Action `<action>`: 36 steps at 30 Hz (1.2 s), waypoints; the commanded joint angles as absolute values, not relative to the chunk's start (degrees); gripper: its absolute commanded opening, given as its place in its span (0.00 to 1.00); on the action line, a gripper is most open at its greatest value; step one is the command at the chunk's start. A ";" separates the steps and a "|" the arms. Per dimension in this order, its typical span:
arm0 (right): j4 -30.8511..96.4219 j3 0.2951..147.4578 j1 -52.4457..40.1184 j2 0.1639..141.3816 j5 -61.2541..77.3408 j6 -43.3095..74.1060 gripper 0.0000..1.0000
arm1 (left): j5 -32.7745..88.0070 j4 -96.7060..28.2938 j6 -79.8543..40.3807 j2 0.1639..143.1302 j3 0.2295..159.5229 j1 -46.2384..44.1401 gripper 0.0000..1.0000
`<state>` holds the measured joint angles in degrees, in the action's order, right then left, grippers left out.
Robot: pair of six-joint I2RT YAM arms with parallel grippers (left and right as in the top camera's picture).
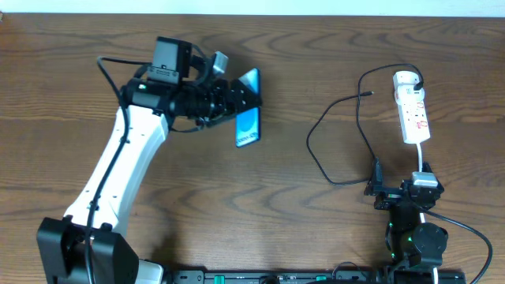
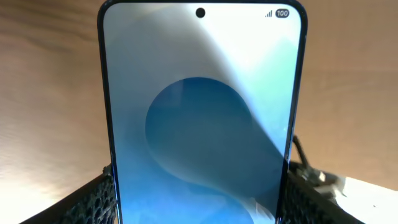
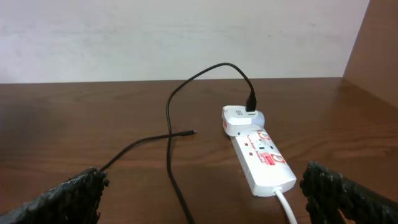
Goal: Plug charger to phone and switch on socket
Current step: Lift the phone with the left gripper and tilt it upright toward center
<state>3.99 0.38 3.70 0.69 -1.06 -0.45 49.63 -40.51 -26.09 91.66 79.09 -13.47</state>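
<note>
Up in the upper centre-left of the overhead view: phone (image 1: 248,118) pinched across its width by left fingers (image 2: 87,202), spread only as far as its sides. Lower right: right fingers (image 3: 68,196) spread fully, holding nothing, just short of socket (image 3: 264,163). Charger (image 3: 167,121) already plugged into socket's far end, small tip lying loose on desk (image 1: 316,237), well apart from phone. Likely trouble: thin tip twisting when pinched and missing the port; phone sliding in its side grip under the push; slack cable snagging and dragging socket; small switch missed.
</note>
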 commanded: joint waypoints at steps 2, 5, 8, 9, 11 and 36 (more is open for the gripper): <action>4.14 0.30 4.14 0.38 -1.32 0.14 0.99 | 54.70 -39.42 -33.43 90.32 79.50 -19.03 0.59; 4.14 0.30 4.14 0.38 -1.32 0.14 0.99 | 49.56 -34.94 -39.18 90.32 79.50 -23.94 0.59; 4.14 0.32 4.14 0.38 -1.32 0.14 0.99 | 45.60 -29.89 -43.83 90.32 79.50 -26.59 0.59; 4.14 0.32 4.14 0.38 -1.32 0.14 0.99 | 44.21 -27.99 -45.84 90.32 79.50 -27.29 0.59; 4.14 0.30 4.14 0.38 -1.30 0.14 0.99 | 40.82 -25.45 -50.09 90.32 79.50 -28.08 0.59; 4.14 0.30 4.14 0.38 -1.32 0.14 0.99 | 60.95 -13.28 -61.54 104.16 79.44 -22.11 0.59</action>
